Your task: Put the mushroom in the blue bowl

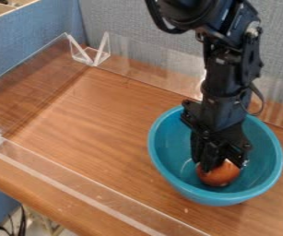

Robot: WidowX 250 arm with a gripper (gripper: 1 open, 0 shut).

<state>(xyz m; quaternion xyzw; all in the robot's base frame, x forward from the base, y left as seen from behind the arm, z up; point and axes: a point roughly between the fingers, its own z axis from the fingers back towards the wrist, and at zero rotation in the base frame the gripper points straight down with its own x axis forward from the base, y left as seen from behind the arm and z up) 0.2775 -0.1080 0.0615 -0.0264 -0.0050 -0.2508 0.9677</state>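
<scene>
A clear acrylic wall (70, 189) runs along the near edge of a wooden table (94, 120), its transparent strip catching the light above the drop to the floor. Just beyond it, toward the right side, the blue bowl (169, 152) sits on the wood grain, glossy and deep. Inside the bowl, the mushroom (220, 173) rests low against the bottom, only its rounded reddish-brown cap showing. A black robot arm (229, 64) reaches straight down into the bowl, and the gripper (220, 166) stands with its fingers narrowed on either side of the mushroom cap, close against it; whether they press it firmly enough to hold it cannot be told from this angle. A pale curved reflection marks the bowl's inner wall to the left of the fingers. Farther back, more clear acrylic panels (88, 51) fence the table's far corner, and behind them stand a blue fabric partition (33, 37) on the left and a grey one (131, 23) behind the arm.
</scene>
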